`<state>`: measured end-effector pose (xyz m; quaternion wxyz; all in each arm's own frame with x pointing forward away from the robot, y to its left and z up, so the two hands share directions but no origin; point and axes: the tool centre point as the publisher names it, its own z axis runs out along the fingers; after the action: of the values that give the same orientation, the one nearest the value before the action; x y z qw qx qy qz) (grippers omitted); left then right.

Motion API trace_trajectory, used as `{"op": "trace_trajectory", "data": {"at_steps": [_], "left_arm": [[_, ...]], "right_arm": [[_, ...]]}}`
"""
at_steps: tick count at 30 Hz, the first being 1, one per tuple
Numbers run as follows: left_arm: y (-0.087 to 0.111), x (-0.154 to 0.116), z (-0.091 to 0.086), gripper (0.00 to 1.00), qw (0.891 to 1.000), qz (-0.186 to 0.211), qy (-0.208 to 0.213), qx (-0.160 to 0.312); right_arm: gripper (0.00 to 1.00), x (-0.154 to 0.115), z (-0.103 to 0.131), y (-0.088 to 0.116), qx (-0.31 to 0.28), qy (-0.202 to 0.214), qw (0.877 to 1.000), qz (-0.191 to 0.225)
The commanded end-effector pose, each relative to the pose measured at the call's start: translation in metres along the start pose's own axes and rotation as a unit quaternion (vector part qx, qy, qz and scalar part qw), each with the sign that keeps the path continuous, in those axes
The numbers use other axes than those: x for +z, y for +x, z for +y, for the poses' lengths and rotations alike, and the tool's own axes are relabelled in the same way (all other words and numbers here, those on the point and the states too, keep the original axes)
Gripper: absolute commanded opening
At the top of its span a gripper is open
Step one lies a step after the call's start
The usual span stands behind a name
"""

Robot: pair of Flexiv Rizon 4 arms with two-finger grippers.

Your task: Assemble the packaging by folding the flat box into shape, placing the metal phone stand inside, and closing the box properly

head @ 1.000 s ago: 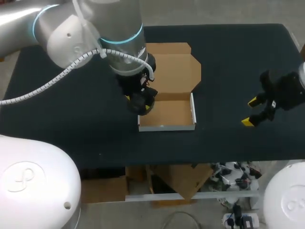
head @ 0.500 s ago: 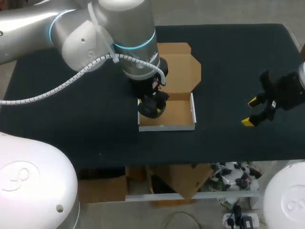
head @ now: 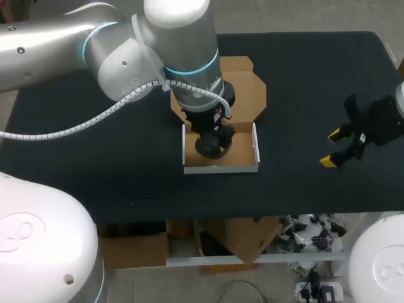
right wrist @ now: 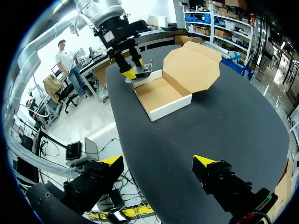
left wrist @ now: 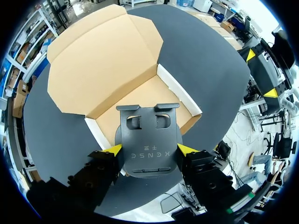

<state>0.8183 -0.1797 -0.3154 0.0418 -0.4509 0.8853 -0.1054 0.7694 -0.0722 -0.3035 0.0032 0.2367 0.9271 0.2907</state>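
Observation:
The cardboard box (head: 243,151) stands folded into an open tray with white walls, its lid (head: 243,88) lying flat behind it. My left gripper (head: 209,146) hangs over the tray's left part, shut on the dark grey metal phone stand (left wrist: 148,145), which its two yellow-tipped fingers hold from both sides. In the left wrist view the tray (left wrist: 140,100) lies just ahead of and beneath the stand. My right gripper (head: 334,148) stands open over the bare mat to the right of the box, nothing between its fingers. The right wrist view shows the box (right wrist: 161,95) and my left gripper (right wrist: 133,70) far ahead.
A dark mat covers the table (head: 315,69). Bare mat lies to the left of the box, to its right and in front of it. The table's front edge runs close below the tray.
My left arm has carried the phone stand to the right, from the tray's left wall to over its inside. The right arm has kept still.

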Motion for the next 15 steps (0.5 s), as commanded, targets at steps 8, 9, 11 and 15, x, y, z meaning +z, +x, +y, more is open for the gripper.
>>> {"op": "trace_trajectory", "data": {"at_steps": [8,9,11,15], "left_arm": [[0.005,0.027,-0.017,0.00,1.000,0.007,0.005,0.014],[0.005,0.029,-0.018,0.00,1.000,0.007,0.005,0.015],[0.004,0.033,-0.020,0.00,1.000,0.008,0.005,0.016],[0.003,0.041,-0.024,0.00,1.000,0.010,0.004,0.019]], "right_arm": [[1.00,-0.001,0.000,0.001,0.000,0.000,1.000,0.000],[1.00,-0.001,0.000,0.001,0.000,0.000,1.000,0.000],[1.00,-0.001,0.000,0.001,0.000,0.000,1.000,0.000],[1.00,-0.001,0.000,0.001,0.000,0.000,1.000,0.000]]}}
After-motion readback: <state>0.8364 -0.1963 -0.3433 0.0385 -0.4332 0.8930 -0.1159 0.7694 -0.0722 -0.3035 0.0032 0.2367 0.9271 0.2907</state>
